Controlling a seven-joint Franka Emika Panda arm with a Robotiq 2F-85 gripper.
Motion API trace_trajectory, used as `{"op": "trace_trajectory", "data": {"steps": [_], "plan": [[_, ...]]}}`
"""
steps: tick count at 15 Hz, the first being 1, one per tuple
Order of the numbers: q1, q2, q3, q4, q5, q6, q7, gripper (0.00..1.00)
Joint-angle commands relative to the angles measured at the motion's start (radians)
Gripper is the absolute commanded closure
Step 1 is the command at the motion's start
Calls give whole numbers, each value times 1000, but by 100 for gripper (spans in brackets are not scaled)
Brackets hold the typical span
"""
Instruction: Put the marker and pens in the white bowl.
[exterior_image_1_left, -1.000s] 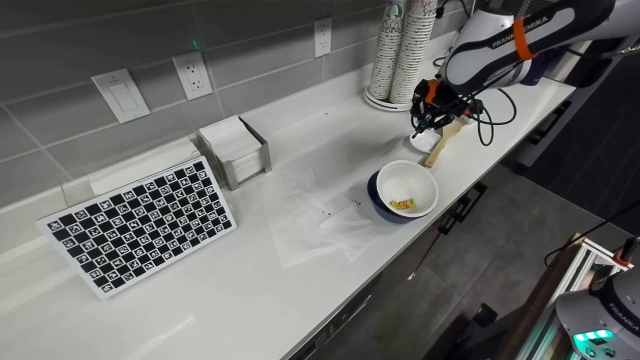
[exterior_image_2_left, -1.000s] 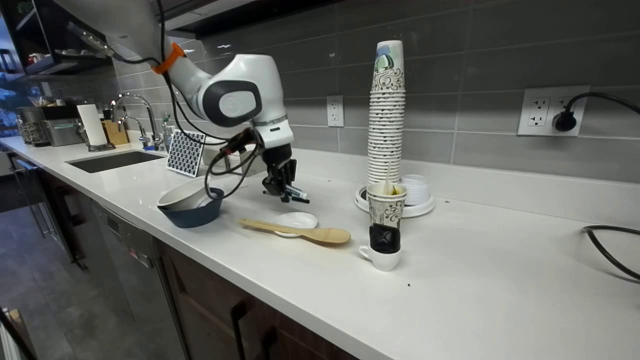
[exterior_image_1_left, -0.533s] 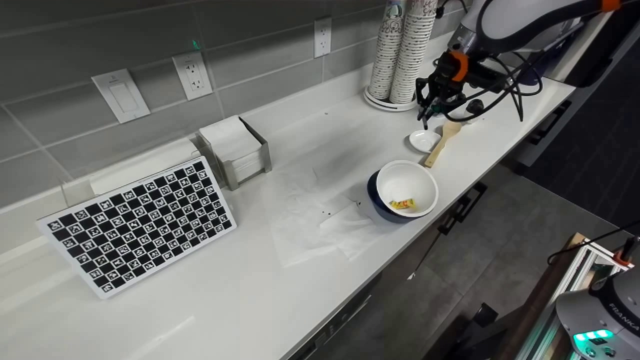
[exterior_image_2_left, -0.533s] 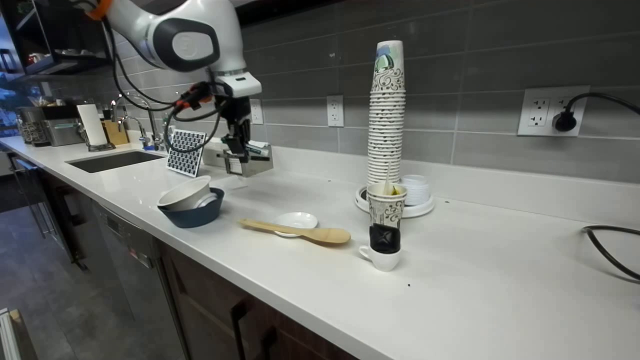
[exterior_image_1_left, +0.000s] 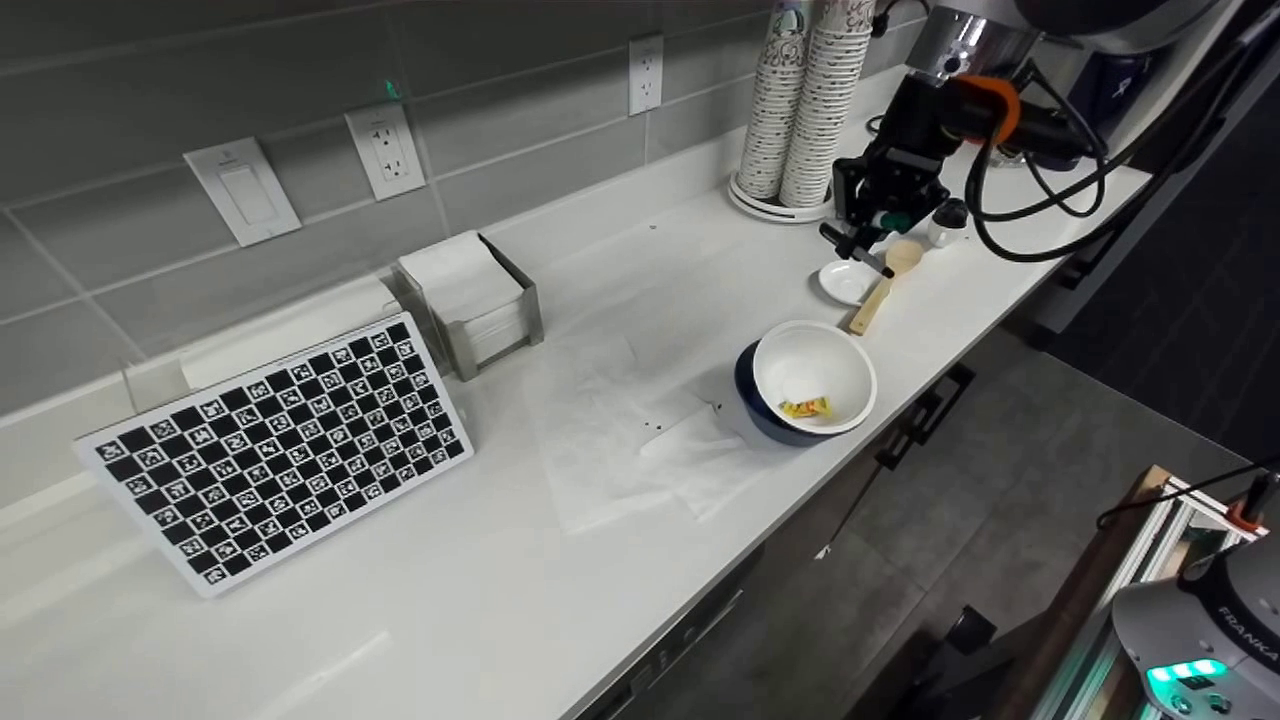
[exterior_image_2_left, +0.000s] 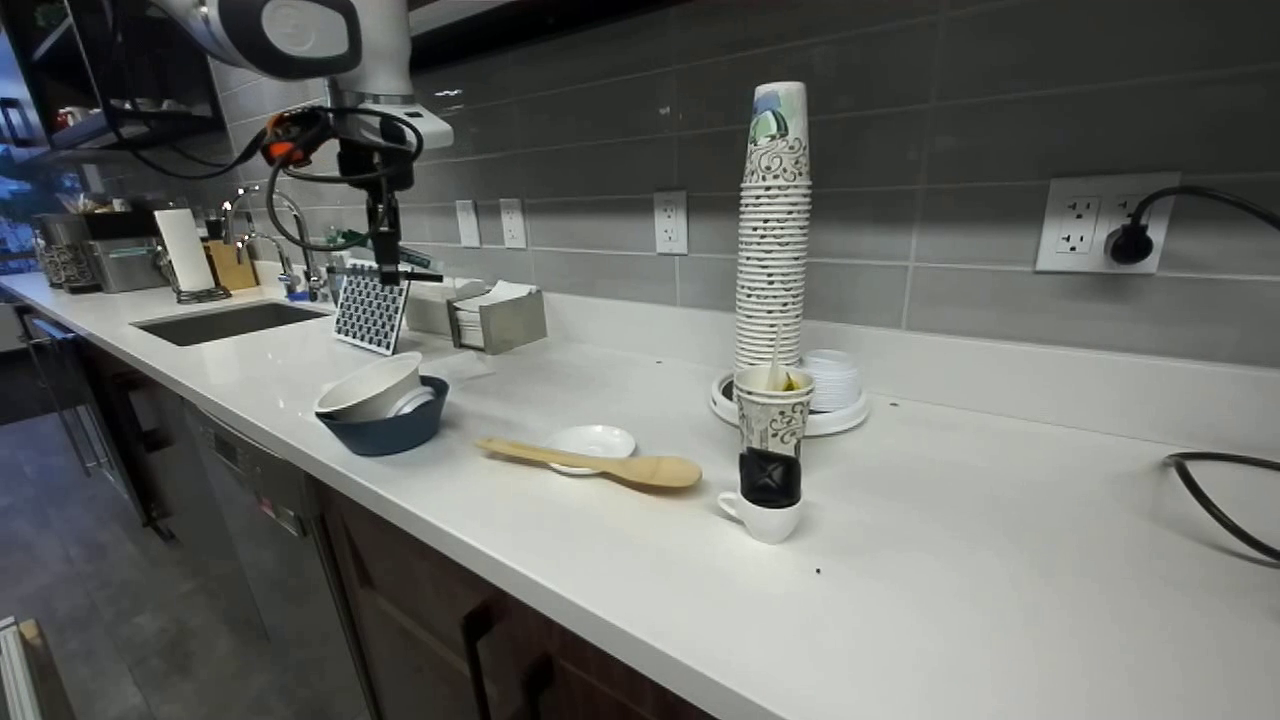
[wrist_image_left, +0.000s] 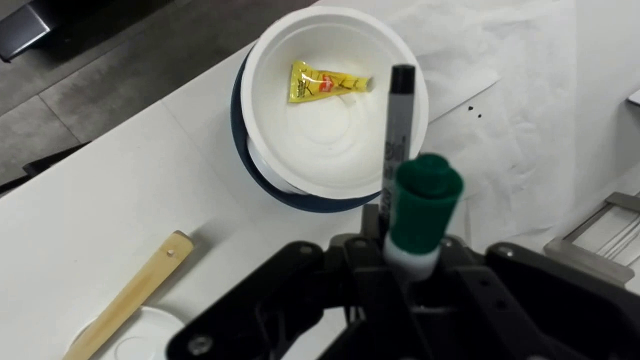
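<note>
white bowl (wrist_image_left: 320, 132) — smooth | marker cap (wrist_image_left: 424, 212): plastic | spoon (exterior_image_2_left: 622, 466): wood | packet (wrist_image_left: 322, 85): glossy | countertop (exterior_image_1_left: 460, 620) — glossy

White bowl (wrist_image_left: 327, 120): one, round; set tilted inside a dark blue bowl (exterior_image_2_left: 385, 436), close to the front edge of the worktop (exterior_image_2_left: 960, 530). Marker (wrist_image_left: 425, 205): one, green-capped, white below the cap; held well above the worktop. Pen (wrist_image_left: 398, 127): one, slim, grey, black-capped; held just beside the marker, partly hidden by it and seen across the bowl's rim in the wrist view.
</note>
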Motion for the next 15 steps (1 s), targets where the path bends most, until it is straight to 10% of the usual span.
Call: {"op": "trace_trajectory", "data": {"steps": [1,15], "plan": [[-16,0,9,6,9,-11,-25,85],[75,76,118,-29,16,-152,-93,96]]}}
